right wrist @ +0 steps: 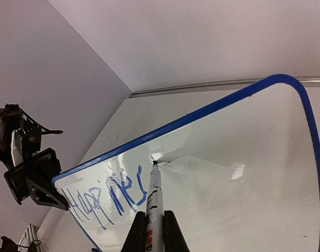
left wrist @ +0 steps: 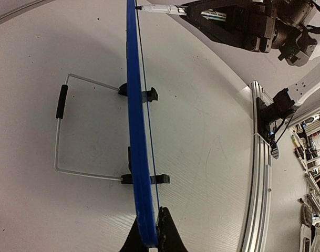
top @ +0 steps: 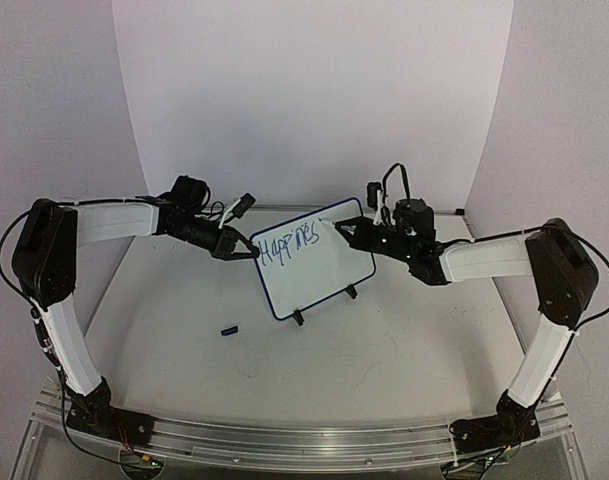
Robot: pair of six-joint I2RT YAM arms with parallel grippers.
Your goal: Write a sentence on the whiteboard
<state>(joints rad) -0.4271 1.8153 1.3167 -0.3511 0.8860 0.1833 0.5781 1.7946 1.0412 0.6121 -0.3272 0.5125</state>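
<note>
My left gripper (top: 244, 250) is clamped on the left edge of the board (top: 324, 270), with one finger on the front face and one on the back and the blue rim pinched between them. My left wrist camera looks straight along that rim. On the table (top: 404, 350), left of the board and nearer than it, lies a small black piece (top: 229, 329), well apart from everything else; I cannot tell what it is. The board stands upright in the middle of the table on two black feet (top: 299, 319). Its left end is nearer, its right end farther, and its white face is turned to the near side. A bent wire stand (left wrist: 57, 131) lies on the table behind it, its ends running to the feet. The sentence (top: 289, 243) runs in blue along the upper left of the face, climbing toward the right. It reads about "Happines", though the last letters are rough. Just beside the last letter, the tip of the marker (right wrist: 153, 194) touches the white face. My right gripper (top: 346, 230) is closed on the marker's barrel, both fingers pressed against its sides. The pen points out from my wrist, leftward onto the board.
</note>
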